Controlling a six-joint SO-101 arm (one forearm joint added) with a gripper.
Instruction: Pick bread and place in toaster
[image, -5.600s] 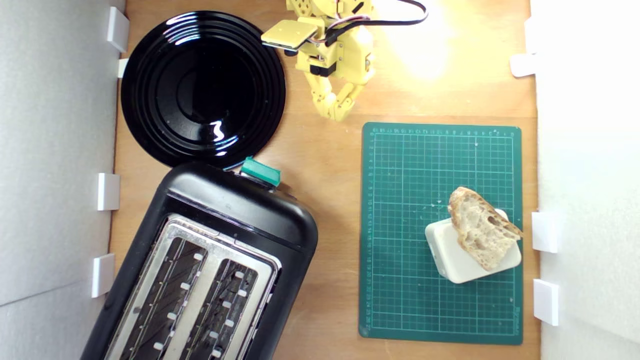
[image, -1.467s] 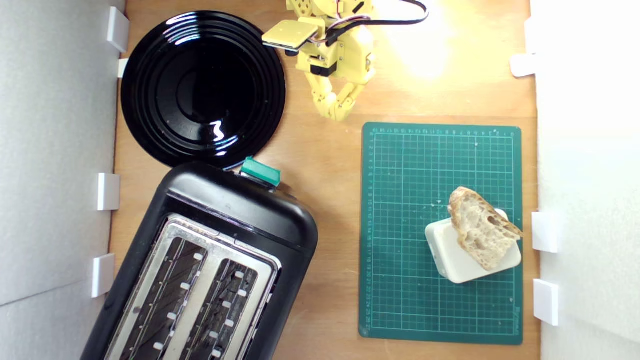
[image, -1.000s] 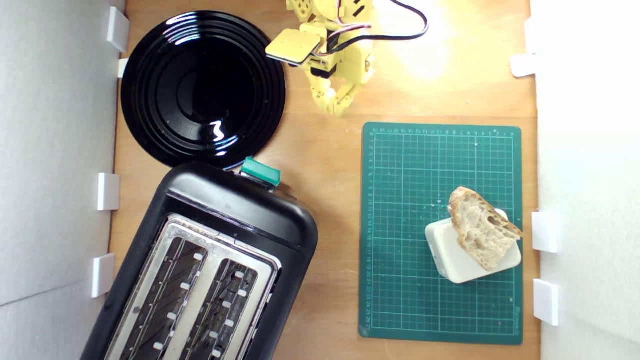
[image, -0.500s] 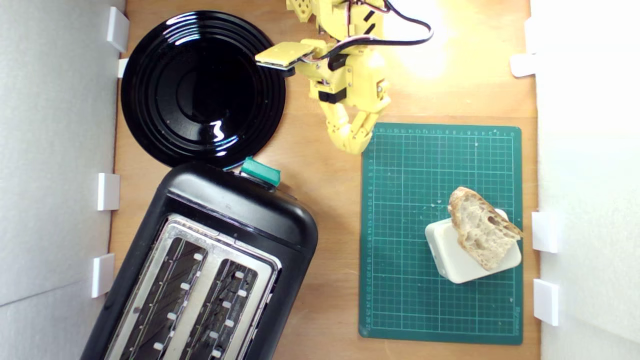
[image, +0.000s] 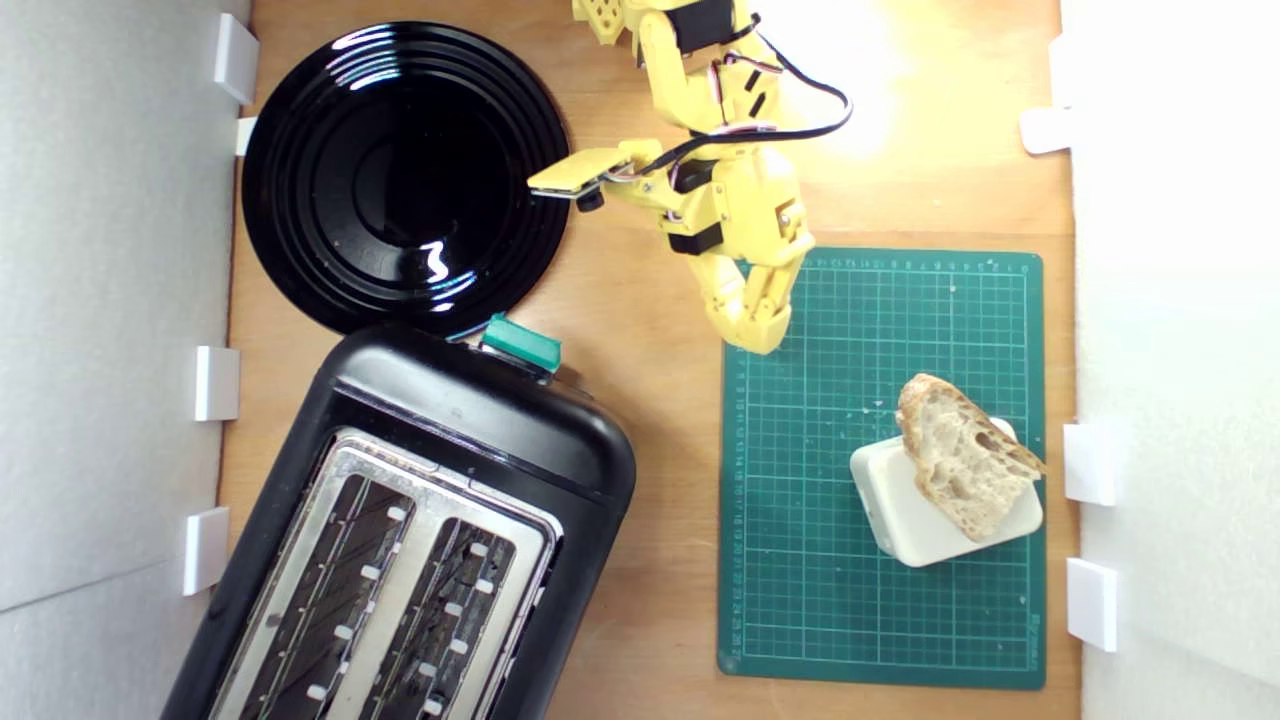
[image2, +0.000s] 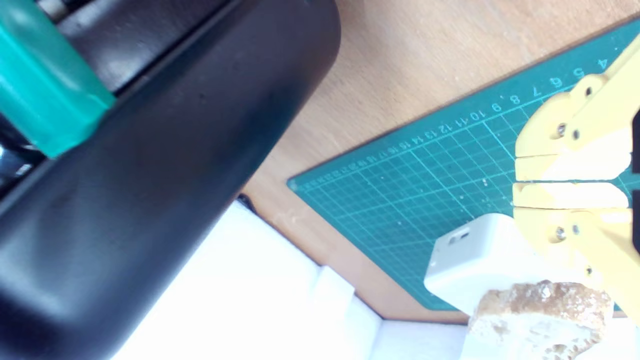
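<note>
Hand empty, pinched nearly closed, over the mat corner.
Bread rests on a white block, well apart, toward the exterior view's lower right.

The bread is an irregular wedge-shaped slice with pale, holey crumb and a tan-brown crust, lying crumb-up and tilted on a cream block at the exterior view's right. The toaster is a large black two-slot model with rounded corners, a silver top plate and a teal-green lever. It sits angled at the exterior view's lower left, both slots empty, well apart from the bread.
</note>
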